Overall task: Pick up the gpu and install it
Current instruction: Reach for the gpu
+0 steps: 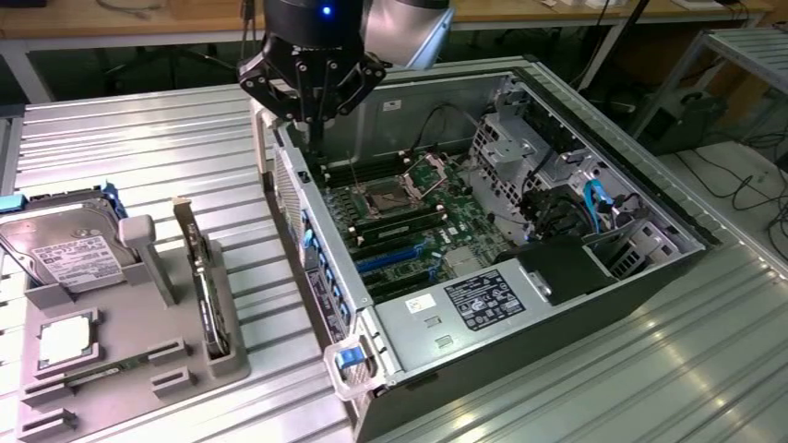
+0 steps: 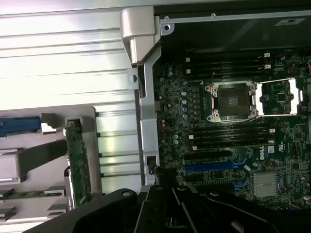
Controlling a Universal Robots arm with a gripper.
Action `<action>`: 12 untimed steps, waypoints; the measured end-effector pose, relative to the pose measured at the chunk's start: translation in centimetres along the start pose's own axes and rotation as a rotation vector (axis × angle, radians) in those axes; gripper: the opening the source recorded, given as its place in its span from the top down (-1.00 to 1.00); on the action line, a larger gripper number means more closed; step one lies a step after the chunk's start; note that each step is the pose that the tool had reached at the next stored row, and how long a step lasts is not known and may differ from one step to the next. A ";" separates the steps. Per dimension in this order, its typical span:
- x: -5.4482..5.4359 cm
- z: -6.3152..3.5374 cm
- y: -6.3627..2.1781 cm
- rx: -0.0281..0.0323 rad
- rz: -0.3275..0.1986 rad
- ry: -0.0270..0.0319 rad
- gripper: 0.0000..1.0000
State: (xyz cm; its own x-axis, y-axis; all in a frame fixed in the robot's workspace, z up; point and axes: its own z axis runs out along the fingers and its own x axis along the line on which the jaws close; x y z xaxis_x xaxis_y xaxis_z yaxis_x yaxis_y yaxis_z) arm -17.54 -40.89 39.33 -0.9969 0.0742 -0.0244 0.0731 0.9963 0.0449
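The thin, dark gpu (image 1: 207, 286) stands on edge in a slotted grey holder (image 1: 228, 369) on the ribbed metal tabletop (image 1: 148, 138). The black gripper (image 1: 316, 125), jaws closed and empty, hangs above the rim of the open computer case (image 1: 419, 323).

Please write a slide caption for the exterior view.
Gripper above the open computer case's edge; gpu stands in the grey holder.

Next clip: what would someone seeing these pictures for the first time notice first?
The open computer case dominates the middle and the exterior view's right, lying on its side on the metal table with its motherboard bare. The black gripper hangs over the case's far edge. At the exterior view's left, a grey holder carries the gpu, standing on edge in its slot, beside a hard drive.
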 end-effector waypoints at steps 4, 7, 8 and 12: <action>0.7 -0.02 -0.09 0.0001 0.000 0.0001 0.79; 1.1 -0.02 -0.21 0.0000 0.000 0.0002 0.79; 1.3 -0.03 -0.25 0.0000 0.000 0.0002 0.79; 1.5 -0.03 -0.39 -0.0001 0.000 0.0002 0.79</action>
State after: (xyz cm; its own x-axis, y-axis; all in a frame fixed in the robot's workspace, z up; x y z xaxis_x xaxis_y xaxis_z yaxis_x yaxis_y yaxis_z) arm -19.11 -41.16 39.31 -0.9970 0.0742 -0.0242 0.0730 0.9963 0.0450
